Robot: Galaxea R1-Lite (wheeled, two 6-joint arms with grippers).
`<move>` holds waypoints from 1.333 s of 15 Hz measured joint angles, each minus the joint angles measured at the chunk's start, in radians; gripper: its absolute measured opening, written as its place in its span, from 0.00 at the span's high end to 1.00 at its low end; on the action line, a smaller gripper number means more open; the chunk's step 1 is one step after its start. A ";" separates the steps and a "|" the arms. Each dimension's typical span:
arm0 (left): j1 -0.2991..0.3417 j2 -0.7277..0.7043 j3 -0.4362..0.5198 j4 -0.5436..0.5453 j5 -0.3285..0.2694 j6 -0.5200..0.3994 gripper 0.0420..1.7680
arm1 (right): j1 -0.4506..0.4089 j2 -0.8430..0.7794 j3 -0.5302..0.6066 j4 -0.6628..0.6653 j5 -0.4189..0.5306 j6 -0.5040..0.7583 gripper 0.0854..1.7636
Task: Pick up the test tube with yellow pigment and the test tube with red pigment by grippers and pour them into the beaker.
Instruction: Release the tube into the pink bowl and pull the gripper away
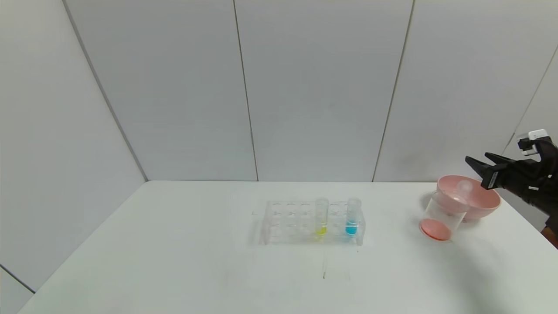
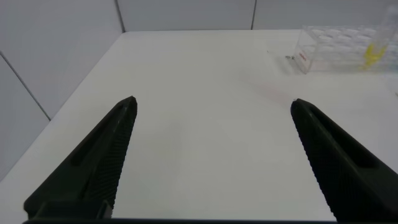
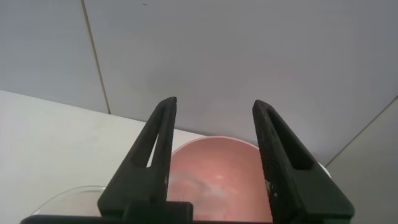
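Left gripper [image 2: 211, 155] fills the near edge of its wrist view: fingers spread wide, nothing between them, hovering over bare white table [image 1: 174, 261] well to the left of the tube rack [image 1: 311, 222]. It's out of the head view.

Rack sits mid-table, clear plastic, many holes. Test tube with yellow pigment [image 1: 321, 216] stands upright in it, blue-liquid tube [image 1: 352, 216] upright a couple of holes to its right.

Beaker [image 1: 442, 218] is at the right side of the table, touching or just in front of the pink bowl [image 1: 479, 201]; can't tell which. Orange-red liquid covers the beaker's bottom. A clear tube-like shape [image 1: 463, 187] lies in the bowl, too faint to identify.

Right gripper [image 1: 477, 165] is raised above the bowl's right rim, fingers parted and empty, pointing left toward the wall.
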State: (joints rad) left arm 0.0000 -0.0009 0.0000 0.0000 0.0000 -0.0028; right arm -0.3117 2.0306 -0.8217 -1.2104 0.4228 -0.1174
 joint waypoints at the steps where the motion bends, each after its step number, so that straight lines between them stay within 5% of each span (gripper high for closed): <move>1: 0.000 0.000 0.000 0.000 0.000 0.000 0.00 | -0.002 0.001 0.007 0.000 0.000 0.000 0.45; 10: 0.000 0.000 0.000 0.000 0.000 0.000 0.00 | -0.030 -0.043 0.016 0.002 0.009 -0.004 0.16; 13: 0.000 0.000 0.000 0.000 0.000 0.000 0.00 | -0.002 -0.155 -0.018 0.136 0.009 0.049 0.12; 17: 0.000 0.000 0.000 0.000 0.000 0.000 0.00 | 0.201 -0.414 -0.067 0.589 -0.032 0.276 0.09; 20: 0.000 0.000 0.000 0.000 0.000 0.000 0.00 | 0.513 -0.578 0.020 0.702 -0.285 0.385 0.07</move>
State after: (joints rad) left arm 0.0000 -0.0009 0.0000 0.0000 0.0000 -0.0023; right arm 0.2011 1.4523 -0.8015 -0.5081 0.1381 0.2674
